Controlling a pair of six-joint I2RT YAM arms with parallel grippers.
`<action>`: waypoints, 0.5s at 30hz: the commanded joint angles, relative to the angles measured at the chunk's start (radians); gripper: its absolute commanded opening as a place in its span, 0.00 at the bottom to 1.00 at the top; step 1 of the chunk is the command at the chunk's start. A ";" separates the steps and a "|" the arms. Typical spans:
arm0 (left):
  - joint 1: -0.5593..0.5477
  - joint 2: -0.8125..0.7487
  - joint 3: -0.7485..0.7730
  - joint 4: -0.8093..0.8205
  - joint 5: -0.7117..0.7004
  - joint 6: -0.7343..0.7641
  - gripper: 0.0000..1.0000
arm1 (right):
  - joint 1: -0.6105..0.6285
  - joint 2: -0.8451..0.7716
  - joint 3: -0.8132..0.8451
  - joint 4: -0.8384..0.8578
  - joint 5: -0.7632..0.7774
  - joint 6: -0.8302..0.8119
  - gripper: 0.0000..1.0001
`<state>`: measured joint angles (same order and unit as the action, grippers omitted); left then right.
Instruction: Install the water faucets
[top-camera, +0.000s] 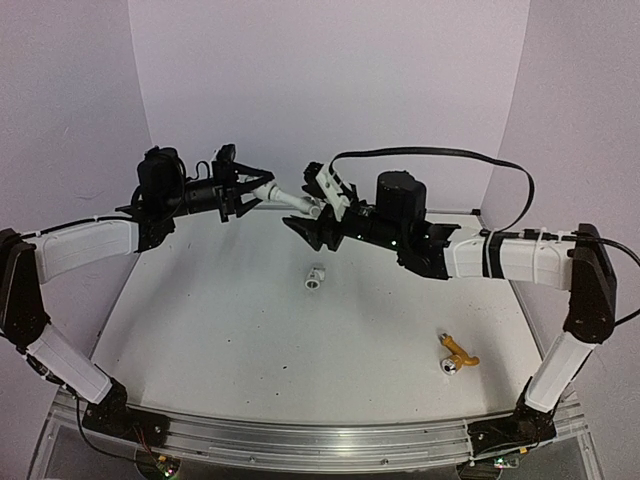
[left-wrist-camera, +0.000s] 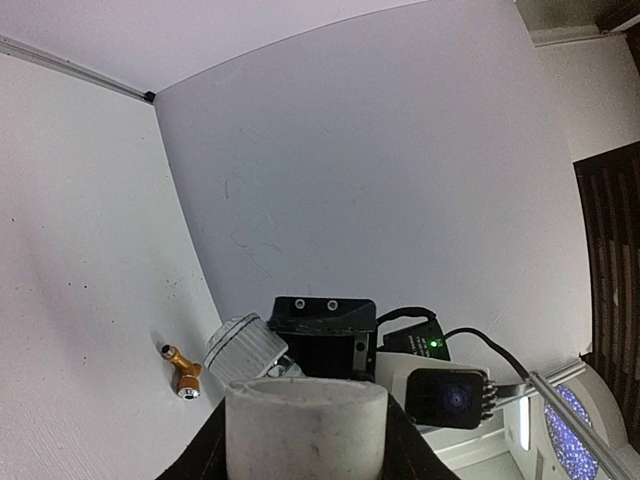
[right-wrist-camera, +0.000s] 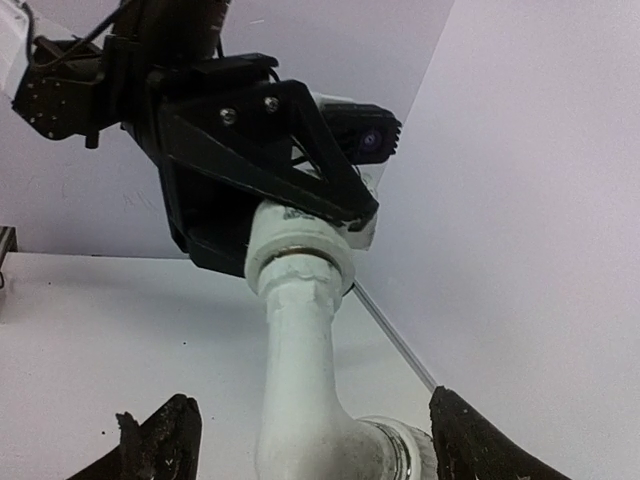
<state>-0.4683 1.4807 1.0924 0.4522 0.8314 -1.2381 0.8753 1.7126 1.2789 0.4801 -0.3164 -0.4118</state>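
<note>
With our left fingers (right-wrist-camera: 290, 140) clamped on the white pipe fitting (right-wrist-camera: 300, 250) over the counter's (top-camera: 220, 330) far edge and our right fingers (right-wrist-camera: 165, 440) spread wide, clear of the white faucet (right-wrist-camera: 300, 370) stuck in it, we fear a barely caught thread lets it drop.

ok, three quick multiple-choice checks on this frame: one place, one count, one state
1. Where is the yellow tap?
A) held in the air
B) on the table, by the right arm
C) screwed into a pipe

2. Loose parts lying on the table:
A) none
B) two
C) four

3. The right gripper is:
A) open, fingers either side of the white tap
B) clamped on a cable
C) out of view

Answers:
1. B, it lies there untouched.
2. B, the yellow tap plus a loose white fitting.
3. A, the wrist view shows gaps both sides, while the left gripper clamps the held fitting.
</note>
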 joint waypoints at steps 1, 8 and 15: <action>-0.012 -0.014 0.072 0.068 0.033 -0.001 0.00 | 0.001 0.031 0.089 0.027 0.035 0.122 0.72; -0.029 -0.088 0.055 0.088 0.057 0.402 0.00 | -0.020 0.049 0.113 0.028 -0.052 0.674 0.10; -0.037 -0.203 0.027 0.105 0.297 0.946 0.00 | -0.103 0.154 0.155 0.299 -0.453 1.670 0.00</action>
<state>-0.4797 1.4006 1.0969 0.3985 0.8806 -0.7177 0.8211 1.8214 1.4063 0.5900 -0.5644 0.5621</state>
